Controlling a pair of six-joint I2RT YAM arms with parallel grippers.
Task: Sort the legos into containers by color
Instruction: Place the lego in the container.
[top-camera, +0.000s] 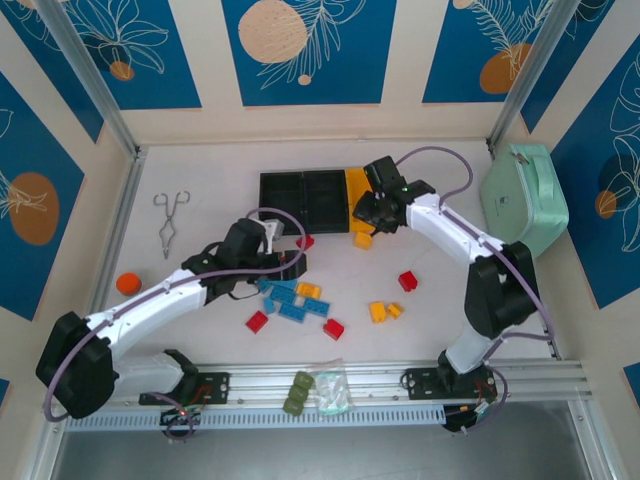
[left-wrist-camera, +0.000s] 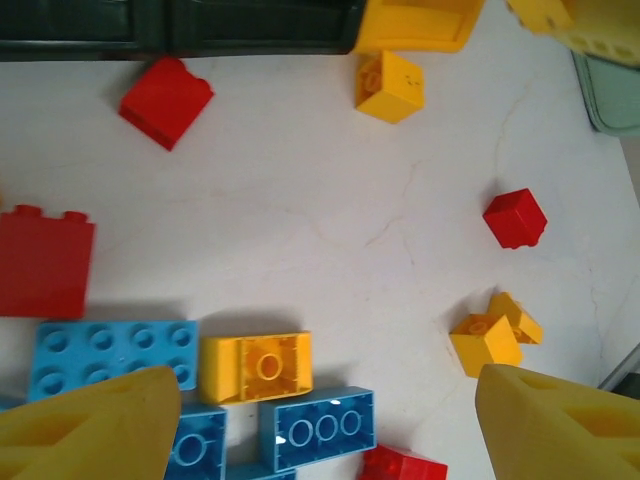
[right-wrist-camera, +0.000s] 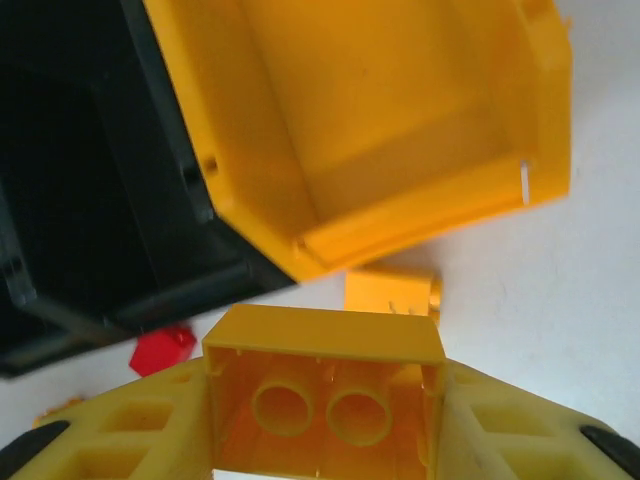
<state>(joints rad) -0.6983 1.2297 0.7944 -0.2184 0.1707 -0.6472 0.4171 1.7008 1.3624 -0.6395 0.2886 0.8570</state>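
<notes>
At the bottom centre of the right wrist view, the right gripper (right-wrist-camera: 325, 440) is clamped on a yellow lego (right-wrist-camera: 325, 345), just below the yellow bin (right-wrist-camera: 440, 210). The left gripper (left-wrist-camera: 325, 430) hangs with its jaws apart over loose legos (left-wrist-camera: 255, 365) at the lower left of its view.

Three containers (top-camera: 300, 200) stand joined at the far side, two black and one yellow. Yellow legos (top-camera: 377, 312) number five, counting the yellow lego (right-wrist-camera: 325, 400) gripped off the table (top-camera: 200, 180); red legos (top-camera: 333, 329) at least four, blue legos (top-camera: 293, 312) at least three, too bunched to count exactly. There is one each of metal tongs (top-camera: 169, 228), orange disc (top-camera: 127, 283), mint-green case (top-camera: 520, 200), olive-green lumpy item (top-camera: 297, 392) and clear packet (top-camera: 334, 390).
</notes>
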